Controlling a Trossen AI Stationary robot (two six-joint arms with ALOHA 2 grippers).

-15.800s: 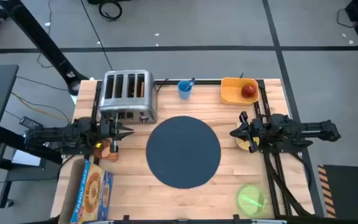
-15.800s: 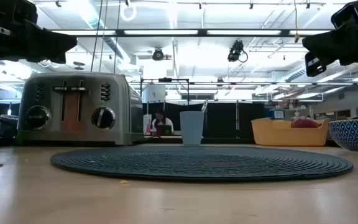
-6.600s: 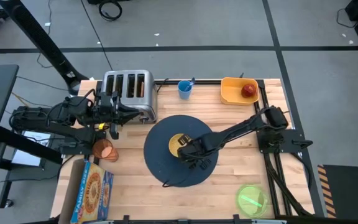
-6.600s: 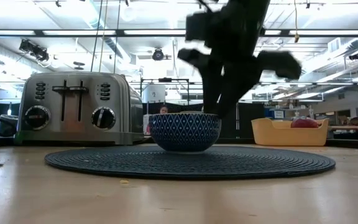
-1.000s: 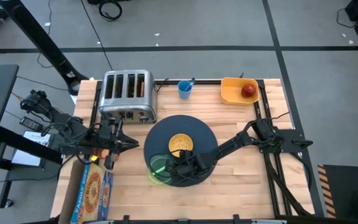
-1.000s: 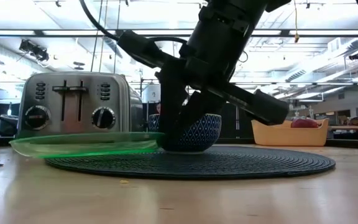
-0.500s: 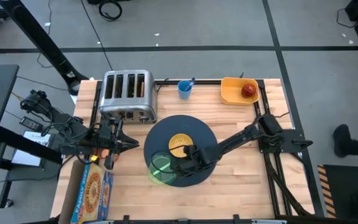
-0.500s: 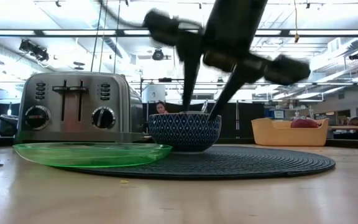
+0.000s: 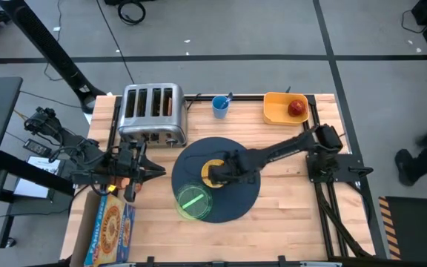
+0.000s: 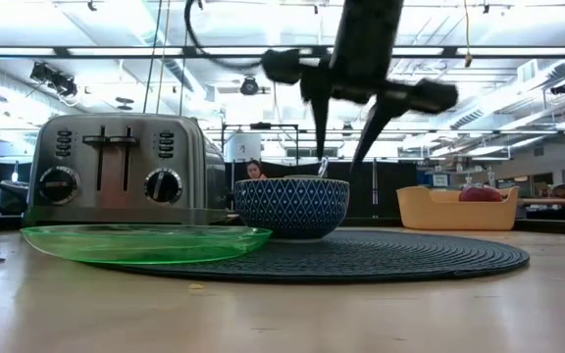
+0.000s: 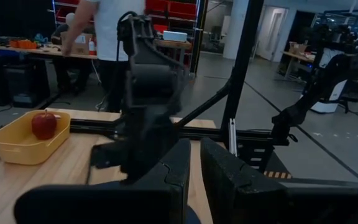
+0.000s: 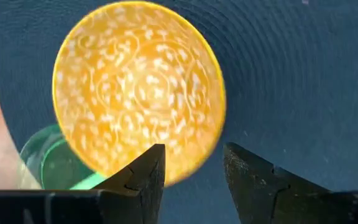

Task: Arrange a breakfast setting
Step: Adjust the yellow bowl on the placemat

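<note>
Right gripper (image 10: 346, 157) hangs above the cereal bowl (image 9: 212, 170) at mat (image 9: 247, 194) centre, fingers spread, holding nothing. Green plate (image 9: 193, 202) lies on the mat's front-left edge (partly off it), just beside the bowl. Left gripper (image 9: 153, 171) waits near the toaster (image 9: 151, 113), fingers nearly together.

I see the navy mat (image 9: 232, 194) flat mid-table, the bowl (image 9: 212, 171) upright on it, yellow inside. The green plate (image 9: 192, 202) overlaps the mat's front-left edge. The apple (image 9: 296, 107) sits in a far-right bin, I think untouched.
</note>
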